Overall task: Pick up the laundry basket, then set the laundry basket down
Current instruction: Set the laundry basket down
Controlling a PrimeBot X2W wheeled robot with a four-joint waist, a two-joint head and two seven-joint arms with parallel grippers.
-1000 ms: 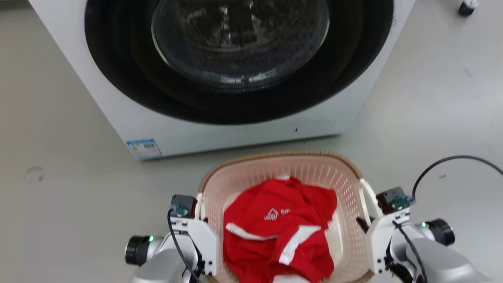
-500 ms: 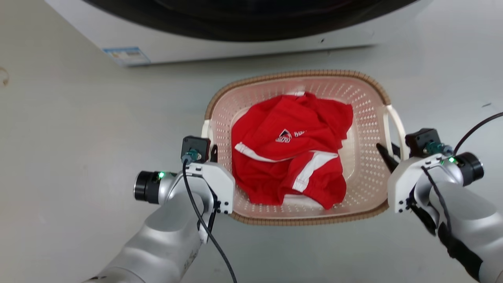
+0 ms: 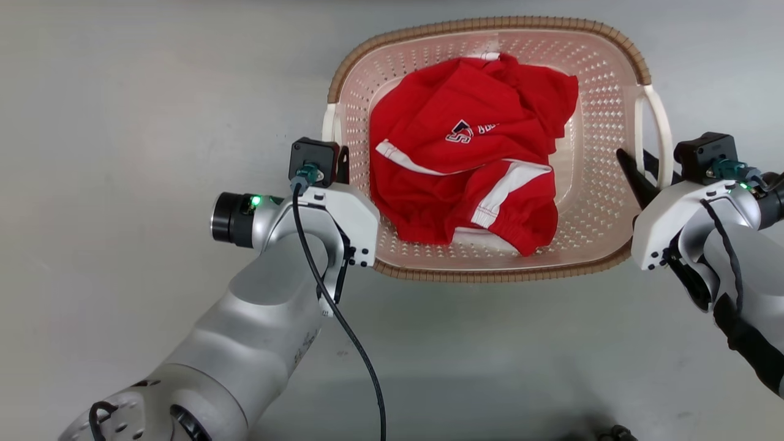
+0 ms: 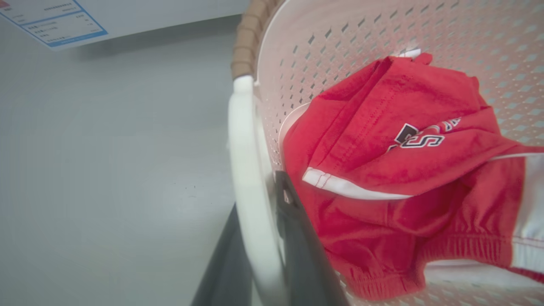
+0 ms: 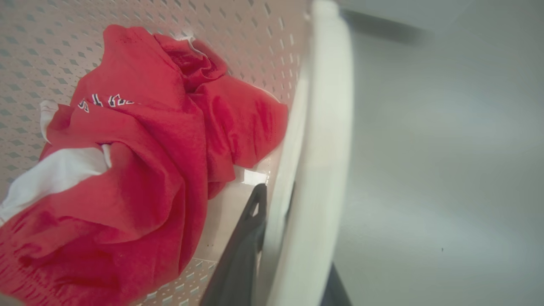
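Pale grey smooth floor [image 3: 122,92], matt and faintly marked, lies under everything in the head view. Item: one rounded-rectangular pale pink-beige plastic laundry basket [image 3: 603,122] with perforated walls and a brown woven-look rim [image 3: 490,23], sitting upper centre in the head view, between the two arms; whether its base rests on the floor or hangs clear cannot be told. Fittings: one white curved plastic handle on the left side [image 4: 248,140] and one matching white handle on the right side [image 5: 323,127], each standing just outside the basket wall. Contents: one crumpled red fabric garment [image 3: 465,159] with white stripe trim and a small dark-and-white printed logo, lying loose on the basket bottom and covering most of it. Left gripper [image 4: 258,199]: two long dark fingers nearly closed, one on either side of the left handle, gripping it, with the inner finger inside the basket. Right gripper [image 5: 293,229]: nearly closed likewise, clamped on the right handle, with its inner finger inside against the wall and its outer finger outside the white bar. Both silver-grey forearms reach in, the left from the lower edge, the right from the right edge of the head view. Sundries: one black cable [image 3: 343,331] trailing along the left arm; one white panel corner bearing a blue-bordered label [image 4: 51,21], beyond the basket in the left wrist view.
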